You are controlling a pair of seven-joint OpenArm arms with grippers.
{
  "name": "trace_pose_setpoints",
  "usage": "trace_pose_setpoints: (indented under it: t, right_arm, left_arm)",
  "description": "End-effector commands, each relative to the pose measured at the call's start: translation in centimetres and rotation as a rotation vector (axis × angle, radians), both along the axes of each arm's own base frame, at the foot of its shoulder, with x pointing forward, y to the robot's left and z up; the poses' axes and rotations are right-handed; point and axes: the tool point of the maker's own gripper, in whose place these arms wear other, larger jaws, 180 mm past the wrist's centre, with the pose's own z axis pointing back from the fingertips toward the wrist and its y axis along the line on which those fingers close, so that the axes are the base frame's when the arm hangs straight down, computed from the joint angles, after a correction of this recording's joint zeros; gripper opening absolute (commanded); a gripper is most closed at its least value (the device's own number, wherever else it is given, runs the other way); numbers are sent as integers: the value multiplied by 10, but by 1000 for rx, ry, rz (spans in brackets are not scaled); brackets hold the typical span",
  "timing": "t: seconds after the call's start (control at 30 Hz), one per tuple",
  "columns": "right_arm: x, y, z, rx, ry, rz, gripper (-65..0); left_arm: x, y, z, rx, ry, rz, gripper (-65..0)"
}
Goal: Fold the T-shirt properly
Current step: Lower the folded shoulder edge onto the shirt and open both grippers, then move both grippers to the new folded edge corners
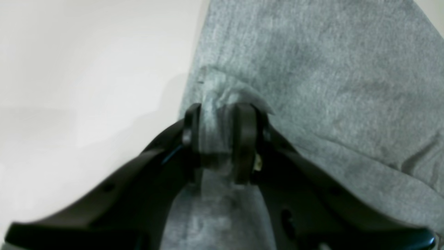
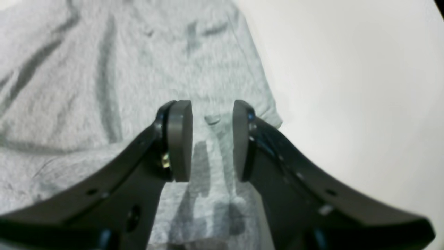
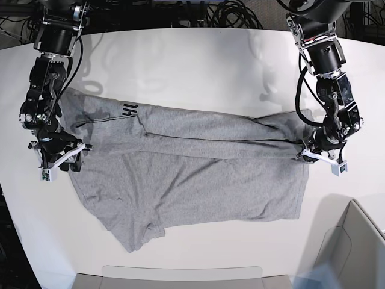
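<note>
The heather-grey short-sleeved cotton T-shirt (image 3: 186, 174) is lying spread across the middle of the white round-edged table (image 3: 198, 66), with its upper long edge already turned over toward the centre, so that a long crease is running from side to side and a scrap of black block lettering is showing near one end. One sleeve is sticking out at the lower edge, unfolded, and the cloth is looking wrinkled rather than smooth. The black two-fingered left gripper (image 1: 218, 146) is sitting at the shirt's side edge with a small ridge of grey fabric bunched between its pads; the pads are standing a little apart, and whether they are still pinching that ridge or letting it go is not clear. The black right gripper (image 2: 212, 139) is hovering over the opposite corner with its jaws parted and nothing between them, the cloth lying flat beneath. Judging by its look, the jersey is going to be light, limp and stretchy, slumping wherever it is not supported and dragging on the tabletop, though in no way fragile. The sensible hold seems to be a pinch through both layers at the two ends of the free lower hem, lifted evenly so the fold is landing straight. A pale bin (image 3: 355, 253) is standing at the table's near corner.
</note>
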Motion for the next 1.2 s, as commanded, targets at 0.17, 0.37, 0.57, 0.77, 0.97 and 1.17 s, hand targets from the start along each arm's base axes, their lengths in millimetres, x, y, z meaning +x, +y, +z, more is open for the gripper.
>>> trace_pose_setpoints:
  t: [0.17, 0.37, 0.57, 0.77, 0.97, 1.17]
  right_arm:
    - [11, -3, 43, -29, -122, 8, -448]
    - [2, -18, 75, -22, -208, -63, -448]
    - [-62, -17, 66, 81, -81, -79, -446]
    - [-140, -27, 23, 306, 106, -174, -445]
    - [-173, -25, -4, 362, 200, -221, -404]
    - [-176, -38, -41, 454, 230, -293, -357]
  left_arm:
    - [11, 36, 32, 42, -86, 58, -486]
    - [-5, 77, 51, 2, -145, 208, -486]
    - [-31, 64, 75, 76, -142, 148, -486]
    - [-60, 38, 73, 115, -142, 110, -484]
    - [-74, 35, 65, 123, -115, 103, -484]
    - [-75, 35, 63, 120, -108, 102, -484]
